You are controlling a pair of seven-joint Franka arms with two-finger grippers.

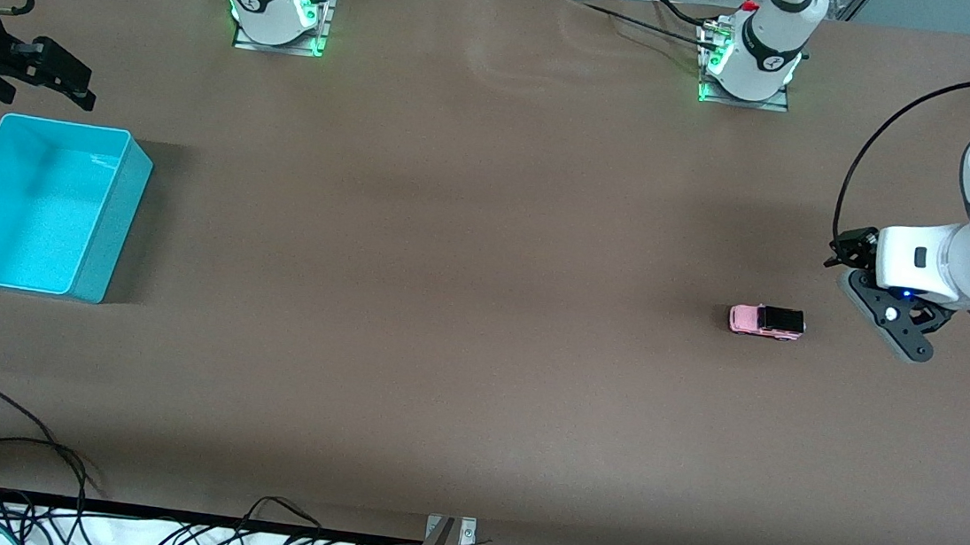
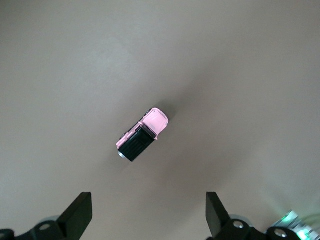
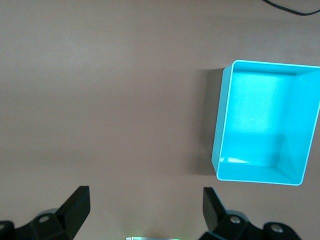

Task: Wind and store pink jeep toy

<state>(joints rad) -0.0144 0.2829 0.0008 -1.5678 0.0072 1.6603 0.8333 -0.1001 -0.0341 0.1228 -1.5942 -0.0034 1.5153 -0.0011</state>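
While the pink jeep toy (image 1: 766,321) sat on its wheels on the bare table (image 1: 464,306), toward the left arm's end and well apart from the teal bin (image 1: 111,223) at the right arm's end, neither arm had touched it. Left hand (image 2: 149,212) hung above the table just beside the jeep, fingers spread fully apart and holding nothing; in the left wrist view the toy lay between and ahead of the two fingertips (image 2: 80,207), its long axis skewed to the line between them. Right hand (image 3: 145,207) hovered near the bin at the right arm's end, likewise wide open and empty, waiting. Judged step in hand: the approach and first grasp of the jeep by the left hand. To do it well, the wrist should probably be turned so the fingers close across the narrow flanks of the body rather than nose-to-tail, then lowered straight down; the toy is small and on wheels, so an off-centre touch could roll it away. Room was ample: nothing else stood near the jeep, the table edges were well off, and the stretch toward the bin held no obstacles. Bin was open-topped and empty.
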